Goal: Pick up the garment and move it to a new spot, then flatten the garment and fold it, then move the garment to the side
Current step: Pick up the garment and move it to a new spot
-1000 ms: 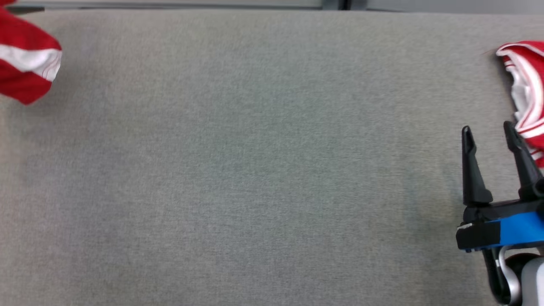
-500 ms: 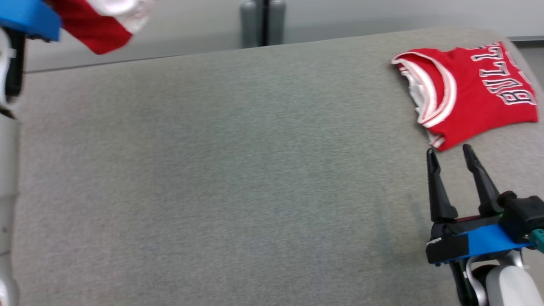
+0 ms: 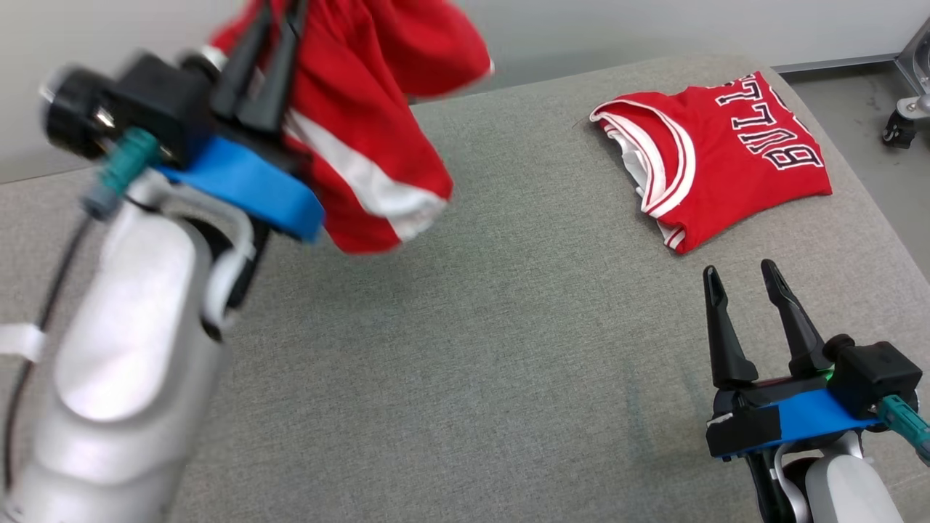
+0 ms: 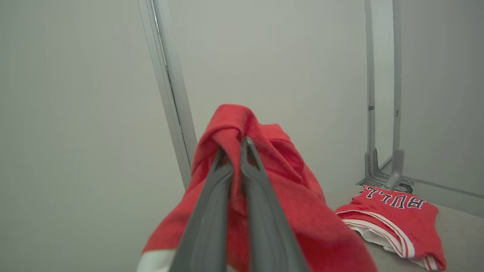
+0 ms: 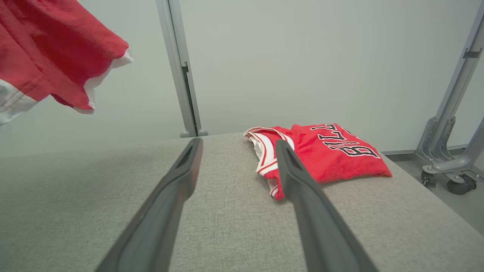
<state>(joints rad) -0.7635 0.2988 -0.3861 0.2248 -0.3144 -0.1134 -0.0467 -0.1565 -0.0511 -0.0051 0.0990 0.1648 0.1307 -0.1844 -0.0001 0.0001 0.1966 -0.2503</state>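
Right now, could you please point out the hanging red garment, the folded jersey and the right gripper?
hanging red garment (image 3: 378,109), head view, red panel above white stripe.
folded jersey (image 3: 726,189), head view, red chest.
right gripper (image 3: 740,269), head view, midway between fingertips.

Head view: left pincer (image 3: 267,43) blurred, tips cut off by top edge; red garment (image 3: 363,123) cropped there too. Folded jersey (image 3: 716,156): lettering vanishes into the fold, last letters unreadable.
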